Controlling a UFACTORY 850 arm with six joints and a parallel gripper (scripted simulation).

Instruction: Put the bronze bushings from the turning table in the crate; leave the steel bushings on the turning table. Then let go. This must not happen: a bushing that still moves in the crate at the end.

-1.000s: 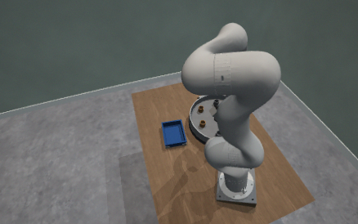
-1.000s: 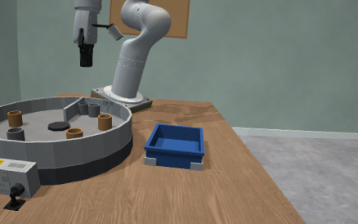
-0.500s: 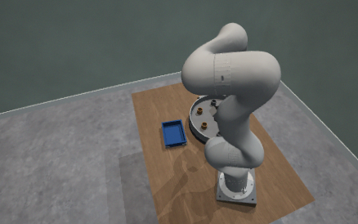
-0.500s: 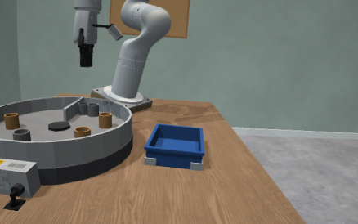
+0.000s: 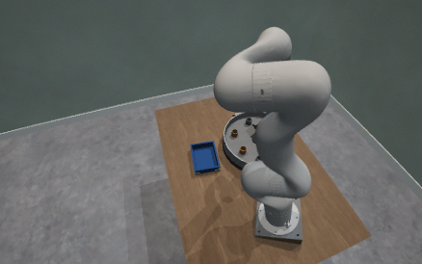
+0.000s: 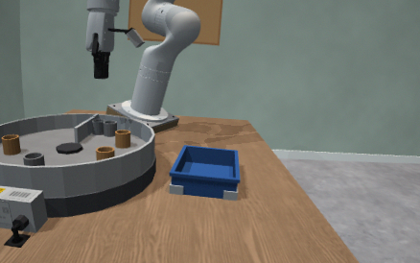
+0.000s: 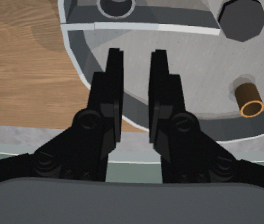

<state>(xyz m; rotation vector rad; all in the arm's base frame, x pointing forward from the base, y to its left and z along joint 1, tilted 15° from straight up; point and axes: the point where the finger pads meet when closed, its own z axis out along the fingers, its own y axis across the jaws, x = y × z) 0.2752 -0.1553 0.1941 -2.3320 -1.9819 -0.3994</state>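
Observation:
The turning table [image 6: 73, 168] [image 5: 228, 145] [image 7: 80, 63] is a round grey tray with a black hub [image 6: 69, 148] [image 7: 244, 18]. Three bronze bushings [image 6: 11, 144] [image 6: 123, 138] [image 6: 105, 153] stand on it; two show in the top view [image 5: 234, 132] [image 5: 242, 150] and one in the wrist view [image 7: 251, 100]. Steel bushings [image 6: 34, 158] [image 6: 97, 126] [image 6: 109, 128] [image 7: 116, 2] stand there too, two of them behind a divider wall. The blue crate [image 6: 206, 179] [image 5: 204, 157] is empty beside the tray. My gripper [image 6: 101, 74] [image 7: 136, 69] hangs high above the tray's rim, partly open, with nothing between its fingers.
A grey labelled box [image 6: 10, 207] with a small black camera stands in front of the tray. The arm's base [image 6: 142, 115] [image 5: 278, 226] is bolted to the wooden table behind the tray. In the top view the arm hides part of the tray.

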